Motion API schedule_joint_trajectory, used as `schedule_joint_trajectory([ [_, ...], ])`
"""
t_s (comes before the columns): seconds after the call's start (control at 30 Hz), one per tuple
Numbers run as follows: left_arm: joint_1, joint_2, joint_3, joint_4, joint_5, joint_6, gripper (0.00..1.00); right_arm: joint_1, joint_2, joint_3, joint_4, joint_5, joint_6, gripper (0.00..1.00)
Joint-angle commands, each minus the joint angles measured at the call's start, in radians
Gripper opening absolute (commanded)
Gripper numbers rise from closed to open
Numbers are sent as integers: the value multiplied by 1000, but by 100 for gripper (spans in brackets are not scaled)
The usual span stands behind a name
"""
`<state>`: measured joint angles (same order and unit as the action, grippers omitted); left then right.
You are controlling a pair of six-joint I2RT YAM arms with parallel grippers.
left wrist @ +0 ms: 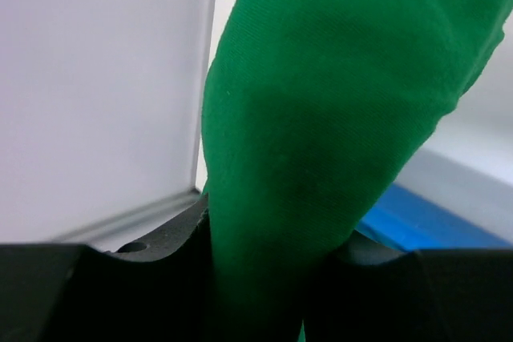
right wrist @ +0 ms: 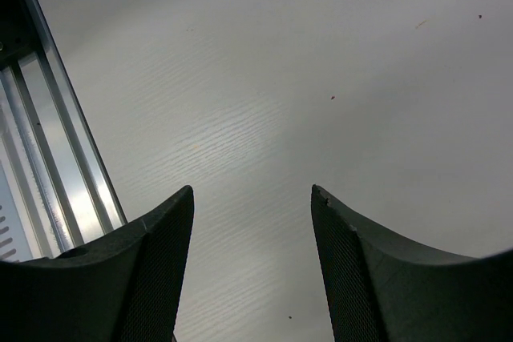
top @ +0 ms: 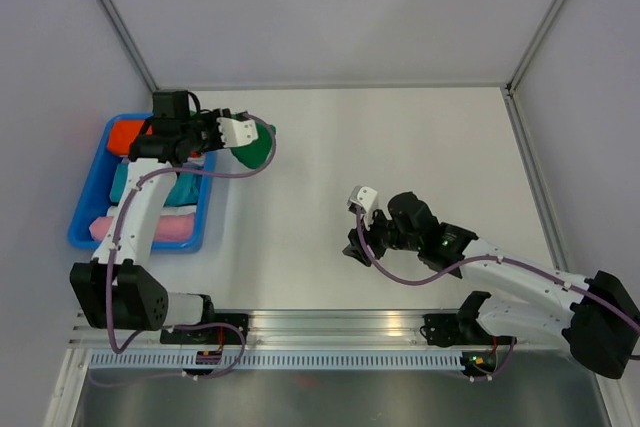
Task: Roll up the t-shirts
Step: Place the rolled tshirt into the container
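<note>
My left gripper (top: 240, 137) is shut on a bunched emerald-green t-shirt (top: 257, 148) and holds it just right of the blue bin's far end. In the left wrist view the green cloth (left wrist: 321, 134) fills the middle of the frame and runs down between my black fingers (left wrist: 144, 278). My right gripper (top: 353, 247) is open and empty over the bare white table, near the front middle. In the right wrist view its two black fingers (right wrist: 152, 270) stand apart with only tabletop between them.
A blue bin (top: 88, 222) stands at the left and holds an orange-red bundle (top: 126, 134), a teal bundle (top: 182, 190) and a pink bundle (top: 170, 227). A metal rail (top: 340, 327) runs along the table's front edge. Grey walls enclose the back and sides.
</note>
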<state>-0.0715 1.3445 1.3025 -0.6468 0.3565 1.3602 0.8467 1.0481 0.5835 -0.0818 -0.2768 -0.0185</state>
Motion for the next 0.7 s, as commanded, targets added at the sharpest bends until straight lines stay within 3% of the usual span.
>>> schedule_joint_trajectory([
  [0.0, 70, 38, 27, 39, 1, 45, 2, -5, 30, 45, 51, -47, 15, 66],
  [0.07, 149, 48, 2, 128, 4, 22, 2, -5, 39, 49, 59, -58, 47, 66],
  [0.17, 197, 48, -72, 322, -30, -24, 2, -3, 43, 49, 66, -71, 58, 66],
  [0.27, 246, 56, -108, 418, -19, -41, 2, -5, 49, 61, 57, -78, 64, 66],
  [0.57, 453, 166, -51, 498, 130, -24, 3, -5, 61, 70, 53, -79, 107, 66],
  [0.67, 496, 163, -144, 492, 203, 78, 3, -3, 73, 81, 51, -75, 114, 66],
])
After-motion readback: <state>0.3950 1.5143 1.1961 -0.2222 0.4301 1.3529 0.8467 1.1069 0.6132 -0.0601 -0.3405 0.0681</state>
